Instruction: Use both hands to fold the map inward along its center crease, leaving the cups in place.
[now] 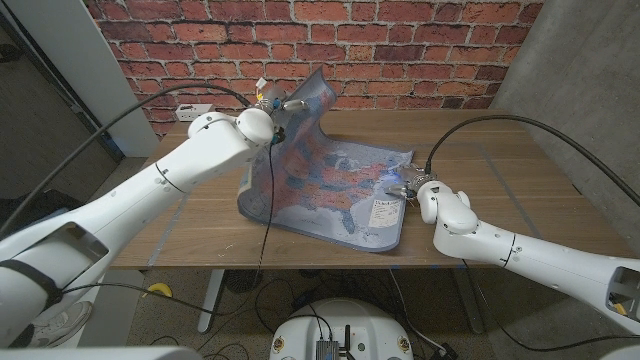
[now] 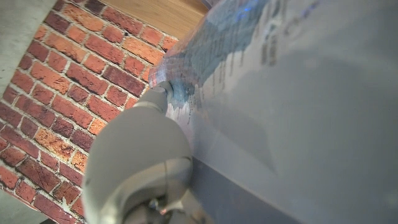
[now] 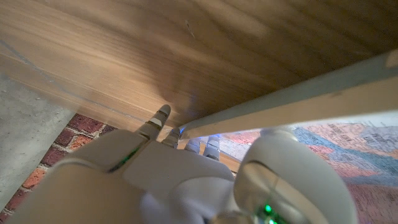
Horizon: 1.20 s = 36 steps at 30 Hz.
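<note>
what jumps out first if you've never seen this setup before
The colourful map in the middle of the wooden table, its left half lifted steeply by the left hand against the red brick wall. Across from it, the right hand is at the map's right edge low near the tabletop.

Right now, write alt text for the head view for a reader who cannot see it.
A robot's left hand holds one side of a laminated US map raised off a wooden table, while its right hand is at the map's opposite edge, which curls up a little. A red brick wall stands behind the table.
</note>
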{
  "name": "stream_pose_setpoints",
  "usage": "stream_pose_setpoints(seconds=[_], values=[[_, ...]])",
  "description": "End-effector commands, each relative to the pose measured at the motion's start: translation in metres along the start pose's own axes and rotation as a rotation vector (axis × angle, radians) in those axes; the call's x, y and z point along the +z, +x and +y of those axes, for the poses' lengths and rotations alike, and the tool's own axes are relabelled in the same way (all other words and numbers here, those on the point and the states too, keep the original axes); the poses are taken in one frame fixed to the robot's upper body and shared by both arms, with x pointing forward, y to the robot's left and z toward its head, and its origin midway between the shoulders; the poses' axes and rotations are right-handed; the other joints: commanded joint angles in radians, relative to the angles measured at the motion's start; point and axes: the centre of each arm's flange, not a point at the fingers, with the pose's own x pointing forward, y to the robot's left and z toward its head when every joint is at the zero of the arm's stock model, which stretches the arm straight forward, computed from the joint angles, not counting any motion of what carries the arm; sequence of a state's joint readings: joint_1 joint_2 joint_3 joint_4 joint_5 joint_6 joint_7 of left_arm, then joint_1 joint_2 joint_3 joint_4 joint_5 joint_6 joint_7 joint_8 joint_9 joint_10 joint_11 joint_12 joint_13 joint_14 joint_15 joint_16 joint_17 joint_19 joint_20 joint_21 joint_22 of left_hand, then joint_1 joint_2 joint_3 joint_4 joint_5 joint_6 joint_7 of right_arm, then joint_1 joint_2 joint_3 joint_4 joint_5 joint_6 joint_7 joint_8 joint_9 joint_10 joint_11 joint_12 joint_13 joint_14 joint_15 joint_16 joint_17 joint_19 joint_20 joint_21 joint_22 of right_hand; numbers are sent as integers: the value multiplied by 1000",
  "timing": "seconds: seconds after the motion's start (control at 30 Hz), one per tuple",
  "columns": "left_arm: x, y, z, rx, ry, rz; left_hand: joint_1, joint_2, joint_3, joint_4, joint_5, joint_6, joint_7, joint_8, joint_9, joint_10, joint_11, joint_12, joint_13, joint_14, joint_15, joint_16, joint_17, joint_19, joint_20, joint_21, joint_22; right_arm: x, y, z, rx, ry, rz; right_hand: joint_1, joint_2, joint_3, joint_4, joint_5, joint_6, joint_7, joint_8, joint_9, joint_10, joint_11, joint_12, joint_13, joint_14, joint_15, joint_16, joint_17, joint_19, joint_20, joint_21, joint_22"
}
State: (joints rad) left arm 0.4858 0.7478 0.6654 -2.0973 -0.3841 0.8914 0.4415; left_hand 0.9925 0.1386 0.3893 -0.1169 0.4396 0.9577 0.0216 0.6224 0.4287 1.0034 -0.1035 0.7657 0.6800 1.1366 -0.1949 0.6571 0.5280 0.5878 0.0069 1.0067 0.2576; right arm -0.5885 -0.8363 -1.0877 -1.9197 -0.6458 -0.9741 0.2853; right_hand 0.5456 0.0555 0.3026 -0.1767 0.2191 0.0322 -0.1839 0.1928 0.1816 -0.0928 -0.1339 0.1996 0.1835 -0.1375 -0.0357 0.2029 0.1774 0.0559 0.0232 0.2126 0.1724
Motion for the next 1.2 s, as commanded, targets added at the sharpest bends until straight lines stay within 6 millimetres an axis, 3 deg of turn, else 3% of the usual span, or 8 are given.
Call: stream_pose_setpoints(seconds=[0.03,0.27,0.63,0.77,1.17,1.2], values=[[-26,22,-23,-223,-344,-55,-13,4,19,-2,-10,43,45,-11,-7,13,-15,-11,-22,24,-8,-26,-19,11,-1,13,-14,0,5,-2,12,-23,9,19,-2,2,-4,6,6,-5,5,3,9,-4,-2,3,5,-70,-7,-1,8,1,-1,-1],[-41,34,-46,-341,-480,-36,-23,3,30,-2,-22,44,46,-19,-18,10,-16,-19,-39,31,-6,-59,-46,17,-10,18,-32,1,8,-1,18,-32,7,31,-7,3,-4,11,6,-4,5,3,8,-5,-3,3,6,-70,-8,-1,11,0,-2,-1],[-51,48,-85,-489,-551,-7,-49,9,69,-1,-67,25,61,-51,-48,-13,-11,-59,-104,34,-11,-170,-152,22,-25,24,-72,2,12,-1,25,-34,4,53,-14,5,-4,18,7,-4,5,3,6,-6,-5,3,8,-68,-8,-1,16,0,-4,-1],[-57,54,-101,-555,-605,-32,-54,8,76,-1,-77,20,59,-58,-54,-18,-4,-68,-116,32,-11,-188,-169,23,-27,23,-76,1,12,-1,26,-28,2,63,-17,6,-3,21,8,-4,5,3,7,-6,-5,3,9,-68,-9,-1,22,-13,-4,-1],[-61,64,-128,-597,-655,-46,-79,5,96,3,-111,11,46,-77,-75,-43,4,-89,-138,1,5,-239,-194,-14,-6,5,-81,-1,11,-1,26,-15,-4,75,-21,6,1,25,8,-3,4,3,7,-4,-6,3,9,-67,-10,-1,24,-15,-6,0],[-61,64,-130,-601,-654,-49,-82,5,99,4,-116,5,36,-82,-79,-47,3,-93,-141,0,6,-247,-201,-19,0,3,-82,-1,11,-1,26,-14,-5,75,-21,6,1,25,8,-3,4,3,7,-5,-6,3,10,-66,-10,-1,24,-15,-6,0]])
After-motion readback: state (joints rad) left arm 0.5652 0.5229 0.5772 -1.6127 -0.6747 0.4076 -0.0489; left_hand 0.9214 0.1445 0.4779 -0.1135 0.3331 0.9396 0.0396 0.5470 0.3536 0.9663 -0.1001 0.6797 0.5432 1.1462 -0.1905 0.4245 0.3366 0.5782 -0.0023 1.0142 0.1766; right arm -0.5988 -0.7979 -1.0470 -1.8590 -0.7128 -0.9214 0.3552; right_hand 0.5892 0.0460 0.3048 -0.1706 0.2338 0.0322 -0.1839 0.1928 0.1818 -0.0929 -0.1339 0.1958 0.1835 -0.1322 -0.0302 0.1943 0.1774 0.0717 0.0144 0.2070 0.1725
